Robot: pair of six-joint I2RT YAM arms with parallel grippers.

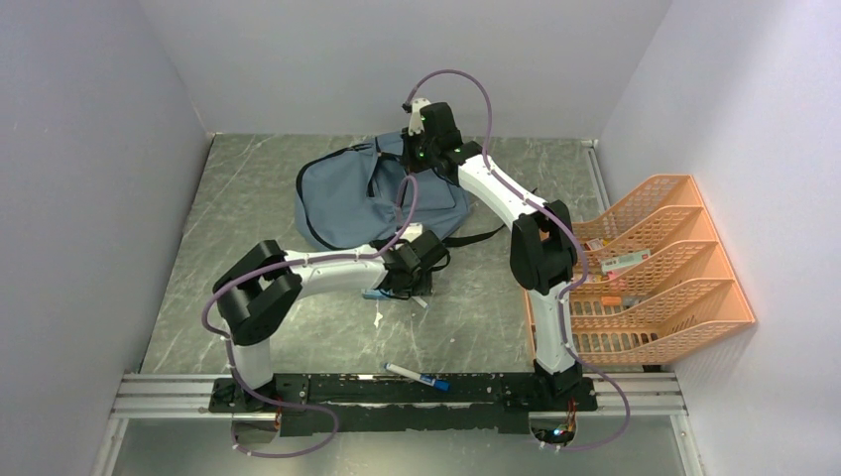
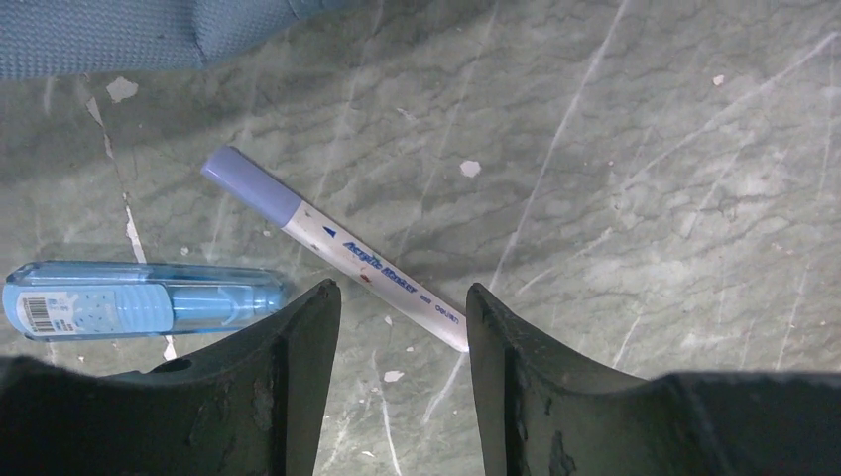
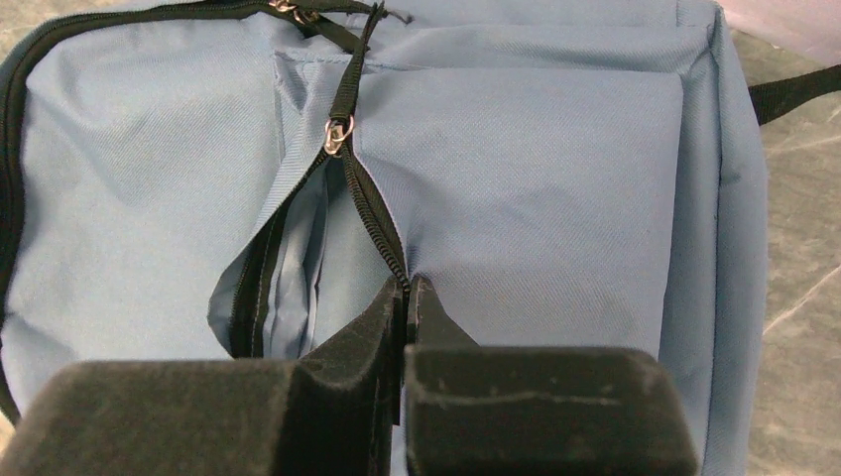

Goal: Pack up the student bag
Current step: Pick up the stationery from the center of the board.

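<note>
The grey-blue student bag point(image 1: 347, 198) lies flat at the back middle of the table. In the right wrist view the bag point(image 3: 555, 188) fills the frame, its front pocket zipper point(image 3: 337, 134) partly open. My right gripper point(image 3: 409, 288) is shut on the pocket's zipper edge and holds the opening up. My left gripper point(image 2: 402, 297) is open, low over the table just below the bag. A white marker with a lilac cap point(image 2: 332, 243) lies with its tail end between the fingertips. A clear blue pen-shaped item point(image 2: 139, 300) lies left of the left finger.
An orange mesh tray rack point(image 1: 655, 268) with several small items stands at the right. A blue-capped marker point(image 1: 417, 377) lies near the front rail. A black strap point(image 1: 476, 238) trails from the bag toward the right arm.
</note>
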